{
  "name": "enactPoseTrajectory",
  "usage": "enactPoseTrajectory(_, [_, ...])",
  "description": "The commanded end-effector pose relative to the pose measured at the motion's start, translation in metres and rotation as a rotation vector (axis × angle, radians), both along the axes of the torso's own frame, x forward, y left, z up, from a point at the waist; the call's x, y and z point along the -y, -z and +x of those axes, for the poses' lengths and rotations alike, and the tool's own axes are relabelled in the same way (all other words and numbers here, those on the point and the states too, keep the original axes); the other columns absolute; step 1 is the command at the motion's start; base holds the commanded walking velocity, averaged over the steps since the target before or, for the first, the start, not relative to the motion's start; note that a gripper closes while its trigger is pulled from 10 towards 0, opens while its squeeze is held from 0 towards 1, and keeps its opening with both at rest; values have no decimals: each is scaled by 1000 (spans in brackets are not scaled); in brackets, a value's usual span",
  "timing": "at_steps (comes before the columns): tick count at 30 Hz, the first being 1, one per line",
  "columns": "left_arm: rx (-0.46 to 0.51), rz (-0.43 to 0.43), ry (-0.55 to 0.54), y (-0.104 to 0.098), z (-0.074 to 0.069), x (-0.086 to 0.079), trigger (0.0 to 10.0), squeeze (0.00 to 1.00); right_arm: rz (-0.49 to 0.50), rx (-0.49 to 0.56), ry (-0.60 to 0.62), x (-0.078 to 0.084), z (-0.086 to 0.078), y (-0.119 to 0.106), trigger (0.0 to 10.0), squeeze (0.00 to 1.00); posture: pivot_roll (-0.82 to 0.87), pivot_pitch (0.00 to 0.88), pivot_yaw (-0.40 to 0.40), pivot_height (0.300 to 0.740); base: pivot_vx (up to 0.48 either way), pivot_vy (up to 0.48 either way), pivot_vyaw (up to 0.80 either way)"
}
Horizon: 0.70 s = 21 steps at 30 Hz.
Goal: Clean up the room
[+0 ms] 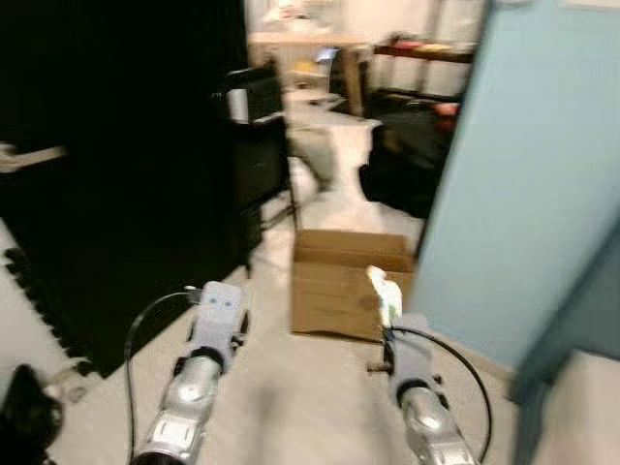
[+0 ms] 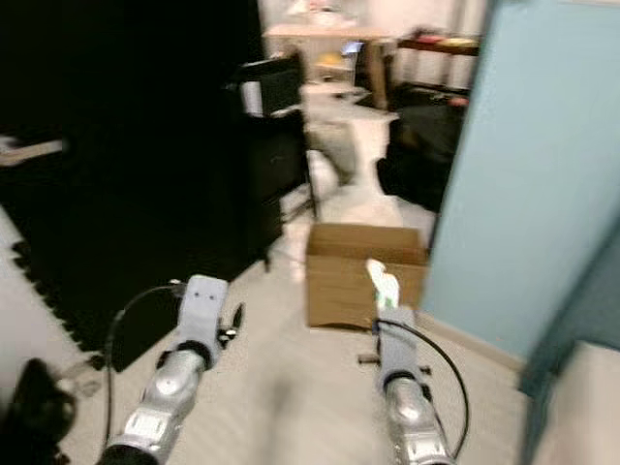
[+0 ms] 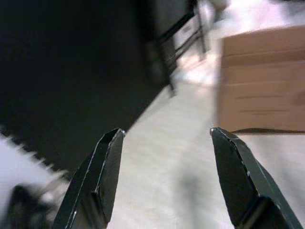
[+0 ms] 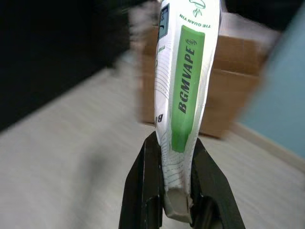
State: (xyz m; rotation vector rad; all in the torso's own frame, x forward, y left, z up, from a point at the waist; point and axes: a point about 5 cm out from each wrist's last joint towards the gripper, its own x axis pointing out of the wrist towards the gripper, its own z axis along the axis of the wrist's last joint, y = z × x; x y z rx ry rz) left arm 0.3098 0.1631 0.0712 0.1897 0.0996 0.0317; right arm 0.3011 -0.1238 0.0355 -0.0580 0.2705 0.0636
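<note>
White-and-green packet [image 4: 183,90], printed "BGMVAPE", clenched upright between the black fingers of the right gripper [image 4: 177,191]; in the head views it stands at centre right of the frame, in front of the box. Brown cardboard box [image 1: 344,281], open-topped, on the pale floor [image 1: 291,387] at mid-frame, beside a light blue panel [image 1: 533,174] on the right. Left gripper [image 3: 164,157] released, fingers spread wide over bare floor. Black furniture [image 1: 126,174] occupies the upper left. Views blurred.
</note>
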Motion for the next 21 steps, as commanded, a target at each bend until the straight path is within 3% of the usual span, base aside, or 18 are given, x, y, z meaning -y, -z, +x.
enactPoseTrajectory(1, [-5,0,29,1,0,8,10000,0,-13,-19,35,13,-5,6,10000,0,-15,0,22,740,379,0,0])
enactPoseTrajectory(6, [-6,4,31,1,0,7,10000,0,7,-17,48,14,-5,6,10000,0,-12,0,25,740,376,0,0])
enactPoseTrajectory(15, [-8,10,39,0,1,6,10000,0,14,-17,58,14,-5,6,10000,0,-13,0,32,740,360,0,-639])
enactPoseTrajectory(21, [-11,11,45,1,1,7,10000,0,10,-20,65,14,-6,7,10000,0,-13,0,36,740,342,0,0])
